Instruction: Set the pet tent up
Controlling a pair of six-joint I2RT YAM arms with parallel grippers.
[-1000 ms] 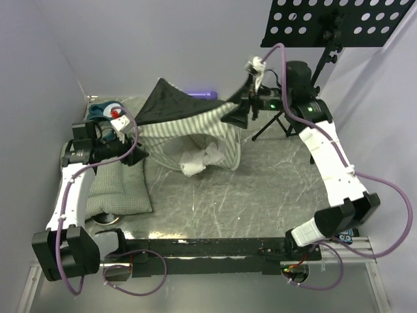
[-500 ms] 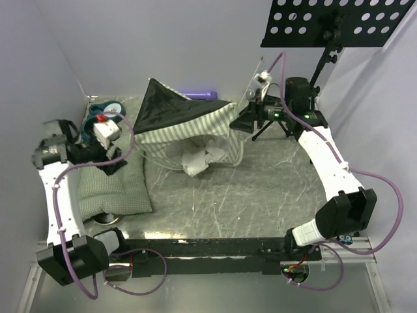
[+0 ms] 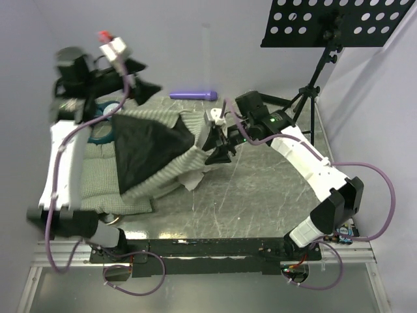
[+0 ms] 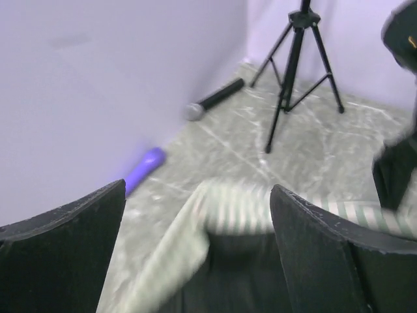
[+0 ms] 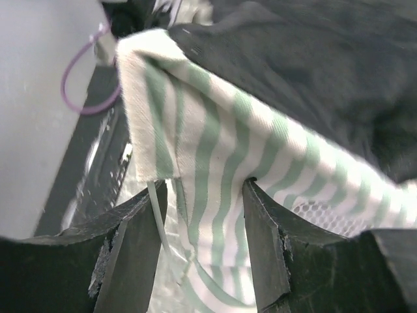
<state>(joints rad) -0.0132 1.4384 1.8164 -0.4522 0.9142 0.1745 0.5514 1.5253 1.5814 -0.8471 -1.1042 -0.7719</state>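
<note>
Item: pet tent (image 3: 153, 147), green-and-white striped fabric with black lining, lay collapsed on the left half of the grey marbled worktop (image 3: 260, 189). Its black lining faced up, its left part draped over a green-checked quilted cushion (image 3: 91, 179), and crumpled white mesh showed at its lower right edge. Left pincer (image 3: 144, 77) hung high above the worktop's far left corner, blurred in the overhead view. In the left wrist view this pincer (image 4: 197, 189) stood wide apart with nothing between its fingers, and the tent (image 4: 228, 215) lay below it. Right pincer (image 3: 215, 147) sat at the tent's right edge. In the right wrist view its fingers (image 5: 264, 241) stood partly apart astride the striped hem (image 5: 215, 163); whether they pinched the cloth could not be told. Other items: purple cylinder (image 3: 193, 96) by the back wall, also in the left wrist view (image 4: 144, 166); black music stand (image 3: 332, 23) on a tripod (image 4: 296, 72) at the far right; a dark microphone-shaped stick (image 4: 215, 99) near the wall.
</note>
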